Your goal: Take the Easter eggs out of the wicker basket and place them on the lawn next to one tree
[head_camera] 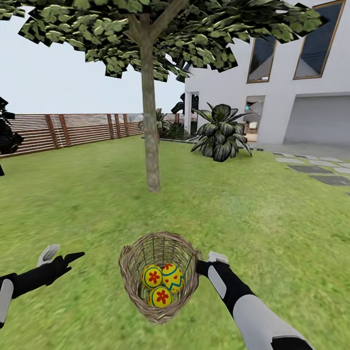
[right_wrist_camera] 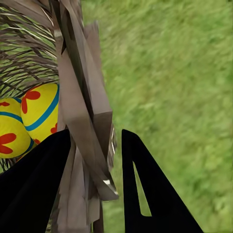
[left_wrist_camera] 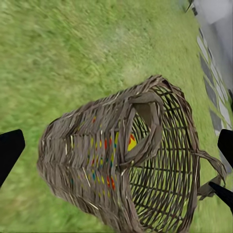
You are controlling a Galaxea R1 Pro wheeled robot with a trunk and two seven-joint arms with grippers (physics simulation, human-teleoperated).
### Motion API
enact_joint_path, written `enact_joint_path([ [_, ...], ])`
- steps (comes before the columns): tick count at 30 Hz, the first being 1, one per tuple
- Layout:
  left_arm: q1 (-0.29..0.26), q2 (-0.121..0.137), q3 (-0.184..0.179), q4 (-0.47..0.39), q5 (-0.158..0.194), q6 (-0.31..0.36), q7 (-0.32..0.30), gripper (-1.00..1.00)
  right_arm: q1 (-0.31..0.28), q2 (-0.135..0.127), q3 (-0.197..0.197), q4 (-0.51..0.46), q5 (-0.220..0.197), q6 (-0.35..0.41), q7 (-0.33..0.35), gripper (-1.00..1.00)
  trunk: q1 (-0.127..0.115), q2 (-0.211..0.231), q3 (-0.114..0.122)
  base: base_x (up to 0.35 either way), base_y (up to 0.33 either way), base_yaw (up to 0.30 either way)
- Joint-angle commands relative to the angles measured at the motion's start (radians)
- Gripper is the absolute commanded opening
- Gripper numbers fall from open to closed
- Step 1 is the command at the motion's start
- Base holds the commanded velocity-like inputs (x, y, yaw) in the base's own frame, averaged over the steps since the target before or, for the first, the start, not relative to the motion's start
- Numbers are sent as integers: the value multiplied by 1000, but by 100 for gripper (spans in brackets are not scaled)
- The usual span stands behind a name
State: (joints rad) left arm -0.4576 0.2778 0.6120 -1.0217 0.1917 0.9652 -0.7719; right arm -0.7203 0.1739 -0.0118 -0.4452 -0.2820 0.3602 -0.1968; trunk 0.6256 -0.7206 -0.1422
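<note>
Three Easter eggs (head_camera: pixel 162 284) lie inside the wicker basket (head_camera: pixel 130 272), low in the head view at six o'clock. The right gripper (head_camera: pixel 200 266) clamps the basket's rim at three o'clock. The left gripper (head_camera: pixel 65 256), fingers apart, hovers at nine o'clock. The tree (head_camera: pixel 151 146) stands at twelve on the lawn (head_camera: pixel 272 204).

The wicker basket (head_camera: pixel 159 277) is open-woven tan-brown cane, rough and matt, with flat broad strips at its rim (right_wrist_camera: pixel 85 111) and light showing between the strands (left_wrist_camera: pixel 160 170). The three Easter eggs (head_camera: pixel 162 283) look smooth and slightly glossy, painted yellow with red flowers and blue bands (right_wrist_camera: pixel 41 111). The lawn (head_camera: pixel 272 218) is mottled, matt green grass. The tree (head_camera: pixel 150 141) has a smooth grey-brown bark. The fence (head_camera: pixel 73 129) is brown slatted wood. The right gripper (right_wrist_camera: pixel 94 184) has matt black fingers
</note>
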Motion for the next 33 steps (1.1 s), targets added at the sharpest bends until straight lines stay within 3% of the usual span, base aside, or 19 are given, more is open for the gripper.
enact_joint_path([
  [1,-1,0,2,0,-2,4,-4,100,-1,1,-2,-3,-11,3,-6,-100,1,-1,-2,248,0,0],
  [33,-1,-3,0,0,-3,4,-4,100,-1,1,-2,-3,-11,3,-6,-100,1,-1,-2,246,0,0],
])
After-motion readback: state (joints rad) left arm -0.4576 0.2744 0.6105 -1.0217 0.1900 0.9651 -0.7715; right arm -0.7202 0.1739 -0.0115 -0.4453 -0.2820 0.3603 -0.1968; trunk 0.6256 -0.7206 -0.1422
